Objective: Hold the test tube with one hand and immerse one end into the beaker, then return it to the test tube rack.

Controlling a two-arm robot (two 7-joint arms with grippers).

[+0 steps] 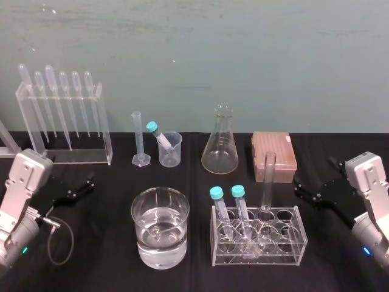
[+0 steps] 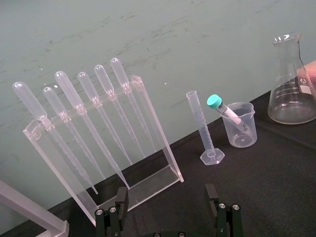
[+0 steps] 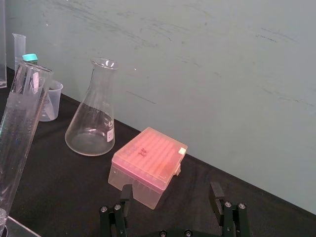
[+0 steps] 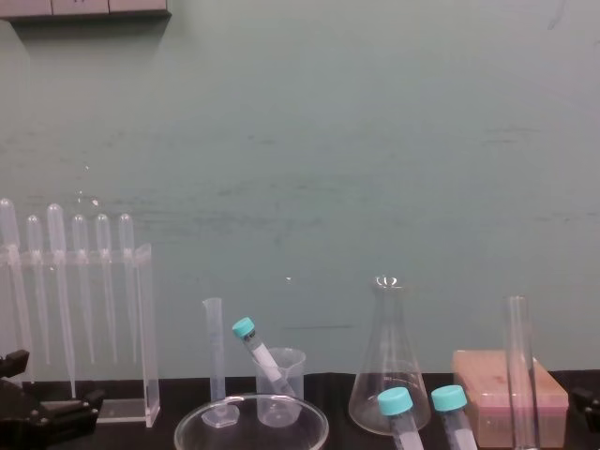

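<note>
The tube stands upright in the rack, with the beaker beside the rack. The left end effector and right end effector flank the rack, both spread and empty.

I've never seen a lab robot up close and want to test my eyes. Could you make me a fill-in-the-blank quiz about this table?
1. The tall, uncapped clear glass test tube stands in the clear plastic rack beside ___ teal-capped tubes.
2. The clear acrylic stand holds ___ plastic pipettes.
3. The black fingers of the left gripper and the right gripper are ___, holding nothing.
Missing words: two; six; open.
</note>
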